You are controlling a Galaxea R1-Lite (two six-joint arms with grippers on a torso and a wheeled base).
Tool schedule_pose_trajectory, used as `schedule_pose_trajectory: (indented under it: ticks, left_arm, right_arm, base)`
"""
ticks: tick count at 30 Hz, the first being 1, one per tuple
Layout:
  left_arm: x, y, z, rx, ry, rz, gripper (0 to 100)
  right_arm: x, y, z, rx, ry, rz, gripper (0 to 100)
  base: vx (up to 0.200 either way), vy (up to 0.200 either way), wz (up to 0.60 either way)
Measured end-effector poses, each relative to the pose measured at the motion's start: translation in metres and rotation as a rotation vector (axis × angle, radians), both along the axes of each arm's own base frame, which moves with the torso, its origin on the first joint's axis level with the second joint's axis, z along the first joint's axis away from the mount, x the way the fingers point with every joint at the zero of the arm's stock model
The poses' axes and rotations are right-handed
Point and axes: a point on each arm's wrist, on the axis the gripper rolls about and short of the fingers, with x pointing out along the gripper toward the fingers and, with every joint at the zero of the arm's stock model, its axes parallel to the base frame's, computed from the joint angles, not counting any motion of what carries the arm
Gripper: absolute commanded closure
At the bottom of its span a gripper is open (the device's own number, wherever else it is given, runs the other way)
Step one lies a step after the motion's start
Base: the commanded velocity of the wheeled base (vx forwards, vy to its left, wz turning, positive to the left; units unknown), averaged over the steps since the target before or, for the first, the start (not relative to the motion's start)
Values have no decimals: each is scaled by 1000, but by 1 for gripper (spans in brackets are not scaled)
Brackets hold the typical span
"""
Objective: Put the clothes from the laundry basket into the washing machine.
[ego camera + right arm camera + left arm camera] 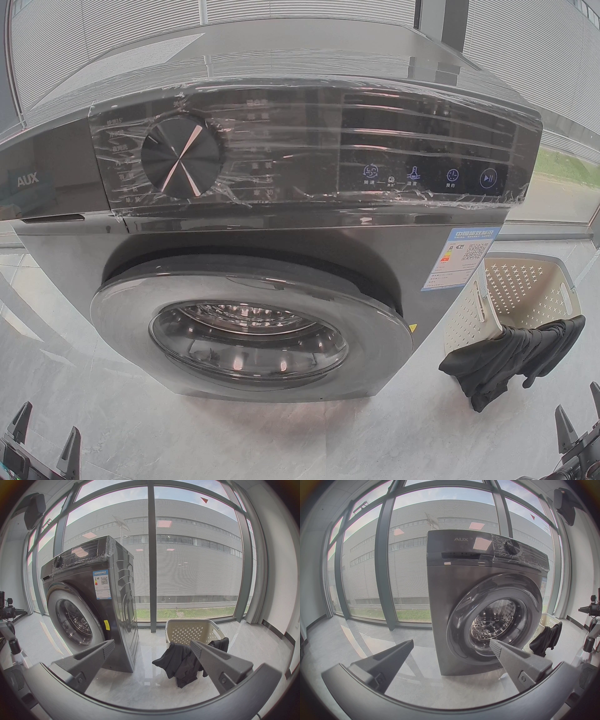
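- Clothes (pixel 509 362): one black bundle, draped over the front rim of the laundry basket (pixel 531 287) and hanging down its outer wall toward the floor (pixel 375 437).
- Laundry basket: cream, perforated, standing on the floor just beside the washing machine (pixel 281 240), on my right.
- Washing machine: grey front-loader; I see its round door (pixel 250 331) closed.
- Left gripper (pixel 451 642): fingers spread wide, nothing held, low in front of the machine.
- Right gripper (pixel 152 642): fingers spread wide, nothing held, near the clothes but apart from them.
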Motion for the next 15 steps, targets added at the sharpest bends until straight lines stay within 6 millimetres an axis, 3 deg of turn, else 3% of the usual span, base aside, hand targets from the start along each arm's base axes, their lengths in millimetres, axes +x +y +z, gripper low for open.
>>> schedule_pose_trajectory:
  ticks: [15]
  left_arm:
    - [0,0,0,-4,0,-1,0]
  right_arm:
    - [0,0,0,0,0,-1,0]
  base:
    - [0,200,0]
